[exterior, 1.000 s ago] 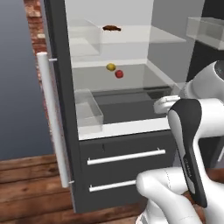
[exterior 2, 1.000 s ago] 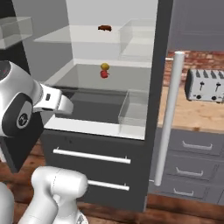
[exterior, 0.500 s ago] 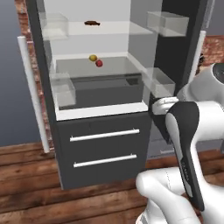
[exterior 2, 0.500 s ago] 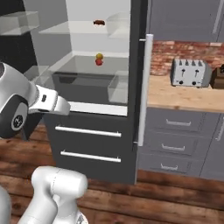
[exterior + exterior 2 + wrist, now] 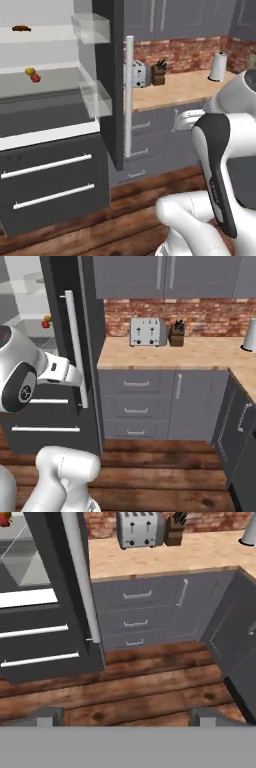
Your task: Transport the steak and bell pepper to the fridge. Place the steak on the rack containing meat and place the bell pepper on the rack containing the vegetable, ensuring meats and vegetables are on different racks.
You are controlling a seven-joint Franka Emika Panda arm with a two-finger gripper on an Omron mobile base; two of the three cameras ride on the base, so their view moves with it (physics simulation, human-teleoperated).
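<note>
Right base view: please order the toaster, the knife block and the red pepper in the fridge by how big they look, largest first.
1. toaster, clearly largest.
2. knife block, much smaller.
3. red pepper, smallest; it sits farther back inside the fridge, so distance may shrink it.

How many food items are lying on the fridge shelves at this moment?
3: the meat on the upper shelf; the vegetable and the bell pepper beside each other on the shelf below. The fridge runs past the frame edge, so more may be hidden.
</note>
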